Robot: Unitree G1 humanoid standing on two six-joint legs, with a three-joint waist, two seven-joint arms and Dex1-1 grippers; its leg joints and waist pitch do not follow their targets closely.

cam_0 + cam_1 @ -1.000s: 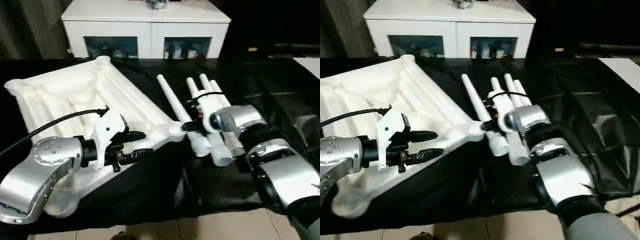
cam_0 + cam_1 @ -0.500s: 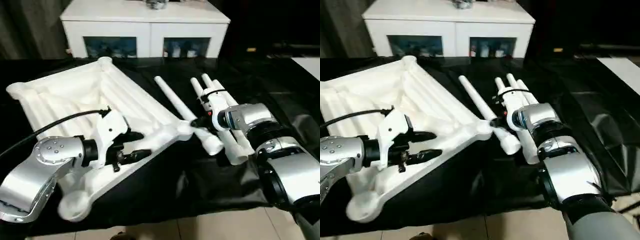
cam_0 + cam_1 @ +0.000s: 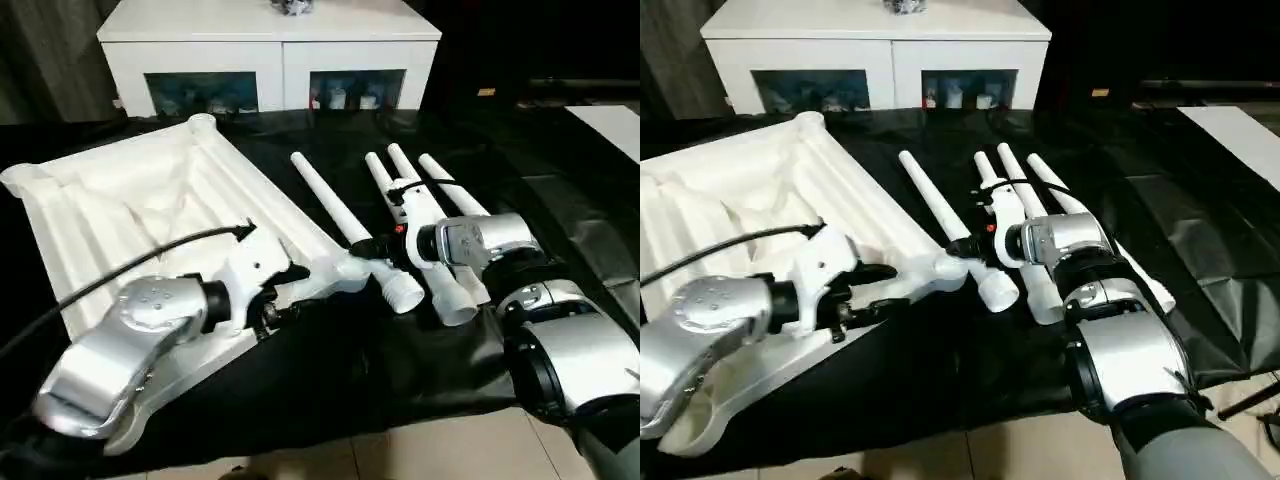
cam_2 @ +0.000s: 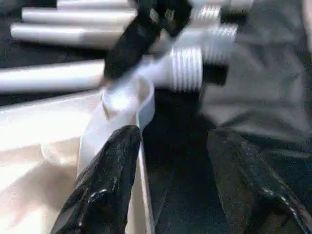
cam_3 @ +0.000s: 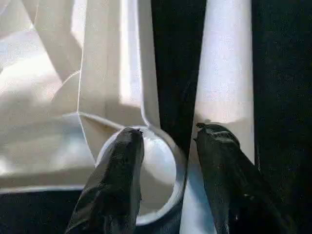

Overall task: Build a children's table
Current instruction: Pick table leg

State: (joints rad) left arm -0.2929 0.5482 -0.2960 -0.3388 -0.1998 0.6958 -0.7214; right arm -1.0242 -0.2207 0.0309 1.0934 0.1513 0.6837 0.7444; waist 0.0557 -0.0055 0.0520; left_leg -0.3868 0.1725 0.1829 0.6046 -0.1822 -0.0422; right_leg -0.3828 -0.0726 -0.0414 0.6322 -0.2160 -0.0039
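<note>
no leg is fitted yet. the table top (image 3: pixel 150 200) lies underside up at left, four legs (image 3: pixel 330 200) loose at right. left gripper (image 3: pixel 285 290) and right gripper (image 3: pixel 375 247) are open at its near-right corner socket (image 5: pixel 151 180).

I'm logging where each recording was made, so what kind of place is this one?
Probably a room in a home, perhaps a living room: a white low cabinet with dark glass openings stands at the back, tiled floor shows in front, and the table parts lie on a black sheet.
</note>
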